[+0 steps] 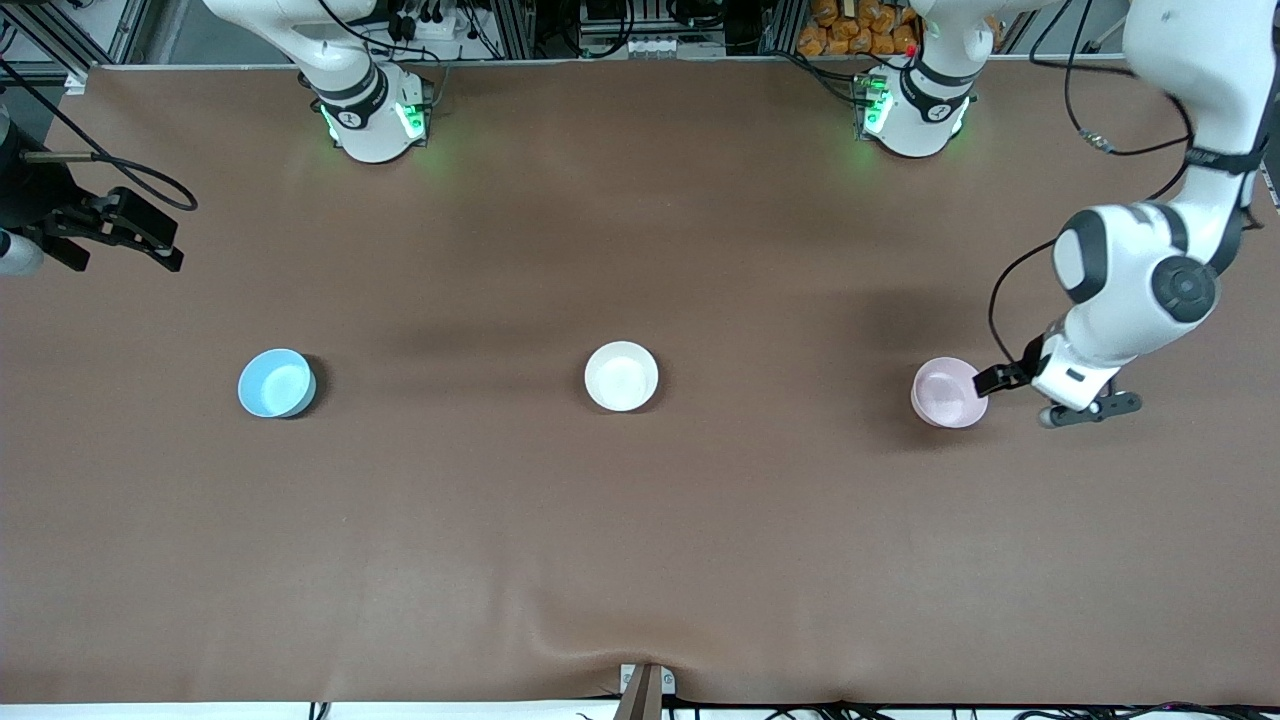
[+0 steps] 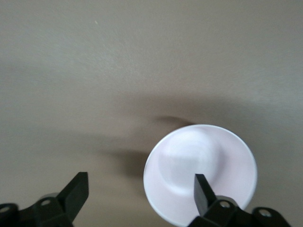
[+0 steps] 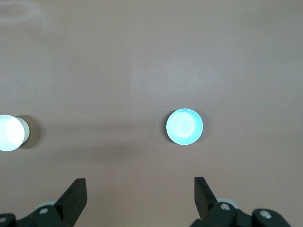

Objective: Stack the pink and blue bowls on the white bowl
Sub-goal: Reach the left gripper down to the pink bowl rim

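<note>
From the front view, three small round smooth plastic-looking bowls sit in a row on the brown table cloth (image 1: 640, 520). The light sky blue bowl (image 1: 276, 383) is toward the right arm's end, the off-white bowl (image 1: 621, 376) sits in the middle, and the pale pink bowl (image 1: 949, 392) is toward the left arm's end. The left gripper (image 1: 993, 380) is over the pink bowl's rim, on the side toward the left arm's end. The right gripper (image 1: 125, 232) waits high over the table edge at its own end, well apart from the blue bowl.

In the left wrist view the left gripper (image 2: 141, 194) is spread wide, one finger over the pink bowl's (image 2: 200, 172) inside and the other outside it, so it seems to straddle the rim, though contact is hard to judge. The bowl looks light, stiff and slippery; a rim pinch suits it, firmly enough that it cannot swing.

In the right wrist view the right gripper (image 3: 140, 193) hangs spread and empty above the blue bowl (image 3: 184, 126). The white bowl (image 3: 10, 133) is cut off at the frame's edge.
</note>
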